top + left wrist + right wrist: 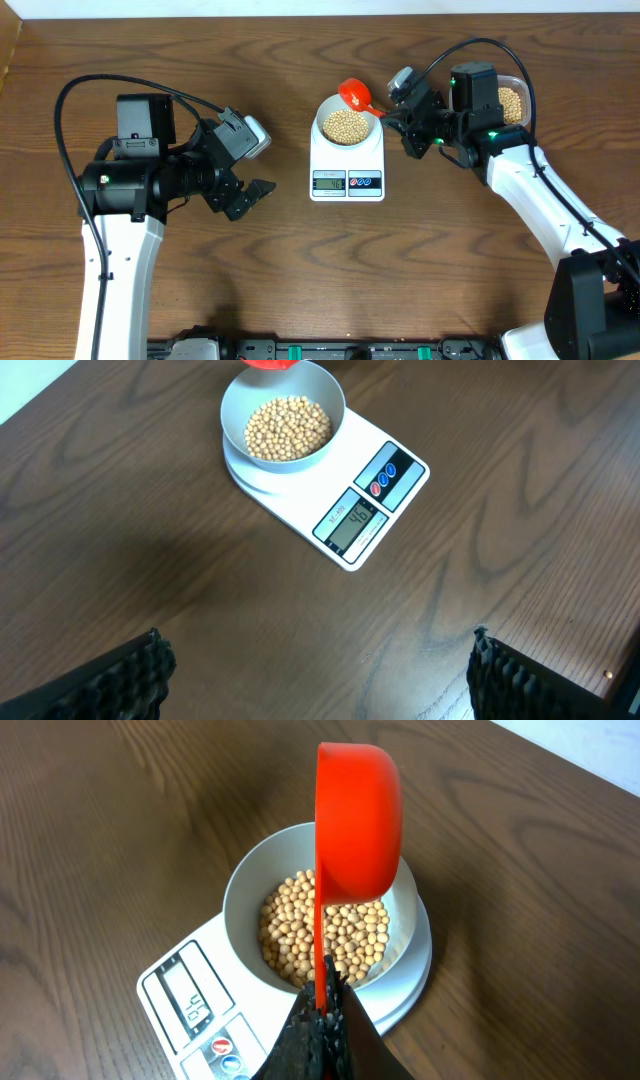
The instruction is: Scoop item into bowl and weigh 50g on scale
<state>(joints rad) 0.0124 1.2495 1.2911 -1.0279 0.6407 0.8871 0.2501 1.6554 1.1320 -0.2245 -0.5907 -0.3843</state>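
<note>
The pale bowl [321,121] stands on the white scale [346,172] at the table's middle, holding a layer of tan beans [347,124]. The display [357,520] seems to read 46. My right gripper [325,1018] is shut on the thin handle of a red scoop [360,820]. The scoop is tipped on its side over the bowl's [240,890] back edge, with beans [300,935] below it. My left gripper [320,675] hovers wide open and holds nothing above bare wood left of the scale [400,495], its fingers [130,680] far apart.
A clear tub [513,101] with more beans sits at the back right, partly under the right arm [470,120]. The left arm [140,180] lies across the left side of the table.
</note>
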